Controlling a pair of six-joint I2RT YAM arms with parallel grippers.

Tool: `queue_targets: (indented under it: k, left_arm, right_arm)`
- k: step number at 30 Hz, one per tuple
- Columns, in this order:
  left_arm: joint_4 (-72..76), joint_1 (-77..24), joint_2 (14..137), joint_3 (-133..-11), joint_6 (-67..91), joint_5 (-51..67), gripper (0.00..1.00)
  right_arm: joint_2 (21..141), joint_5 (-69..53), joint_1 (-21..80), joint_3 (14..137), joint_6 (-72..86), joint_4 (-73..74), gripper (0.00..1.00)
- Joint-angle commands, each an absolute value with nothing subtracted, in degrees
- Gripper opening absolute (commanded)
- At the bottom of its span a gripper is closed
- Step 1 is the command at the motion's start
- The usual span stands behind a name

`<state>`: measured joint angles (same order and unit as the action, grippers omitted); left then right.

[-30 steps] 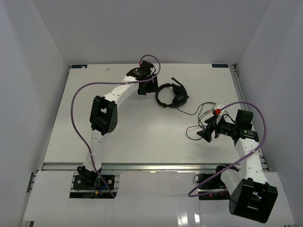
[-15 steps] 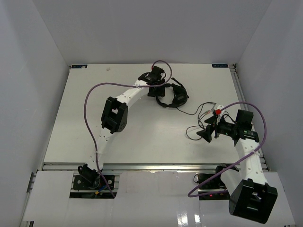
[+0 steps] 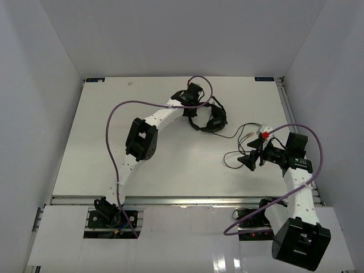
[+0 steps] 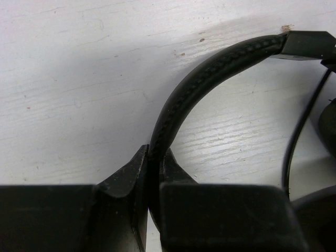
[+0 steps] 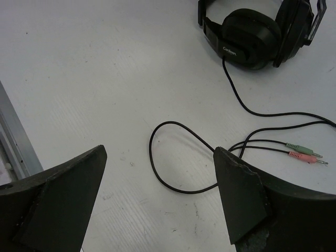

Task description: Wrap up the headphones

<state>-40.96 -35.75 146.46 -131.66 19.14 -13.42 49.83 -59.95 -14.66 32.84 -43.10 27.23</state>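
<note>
The black headphones [image 3: 209,118] lie at the back middle of the table, with their padded cups [image 5: 251,32] showing in the right wrist view. My left gripper [image 4: 153,157] is shut on the arched headband [image 4: 210,71], which rises from between its fingers. A thin black cord [image 5: 173,157] runs from one cup toward the right and loops on the table, ending in green and pink plugs [image 5: 304,153]. My right gripper [image 5: 160,173] stands wide open over that loop, nothing between its fingers; from above it [image 3: 248,161] sits at the right, near the cord [image 3: 239,136].
Purple arm cables [image 3: 122,108] arch over the left arm and another [image 3: 273,207] over the right arm. The table's near edge is a metal rail [image 3: 182,200]. White walls close in the back and both sides.
My left arm has swung right to the headphones and its gripper has closed on the headband. The right arm has barely moved and stays open.
</note>
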Motion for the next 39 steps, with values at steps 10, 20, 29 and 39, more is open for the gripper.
queue_targets:
  k: [10,20,29,39]
  left_arm:
    - [-33.33,-35.60,117.26,-101.03,26.77,-9.58,0.00]
    - [-27.96,-35.80,86.05,-75.60,37.74,-4.15,0.00]
    - [-29.61,-36.28,71.12,-72.26,40.73,-1.77,0.00]
    - [-35.13,-36.30,67.45,-77.36,42.36,1.00,0.00]
  right_arm:
    - [42.36,-65.88,-14.98,31.75,-53.01,32.59,0.97]
    - [47.21,-62.16,-8.43,39.69,-59.95,34.61,0.90]
    - [49.19,-59.16,5.26,39.48,-50.80,12.89,0.90]
    - [62.32,-48.38,14.89,49.55,-37.62,4.17,0.90]
